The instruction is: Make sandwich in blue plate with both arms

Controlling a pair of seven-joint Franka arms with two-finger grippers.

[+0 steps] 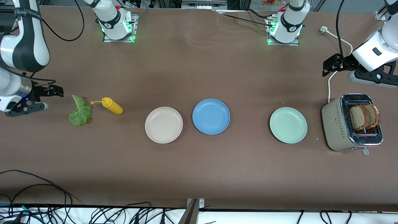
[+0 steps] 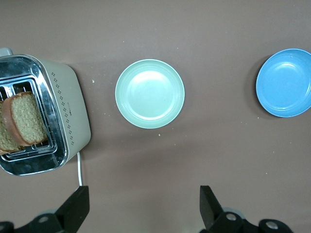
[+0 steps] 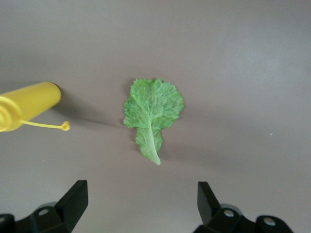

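While the left arm waits above one end of the table [image 1: 199, 174] and the right arm moves above the other, nothing is assembled yet. The blue plate [image 1: 211, 116] sits bare near the table's middle, between the cream plate [image 1: 164, 124] and the mint plate [image 1: 288, 125]. Two bread slices [image 1: 364, 116] stand in the toaster [image 1: 337, 124] at the left arm's end. The lettuce leaf [image 1: 80, 112] lies beside the yellow bottle [image 1: 112, 105] at the right arm's end. The left gripper [image 2: 143, 208] hangs fully open and empty near the toaster. The right gripper [image 3: 141, 206] hangs fully open and empty by the lettuce
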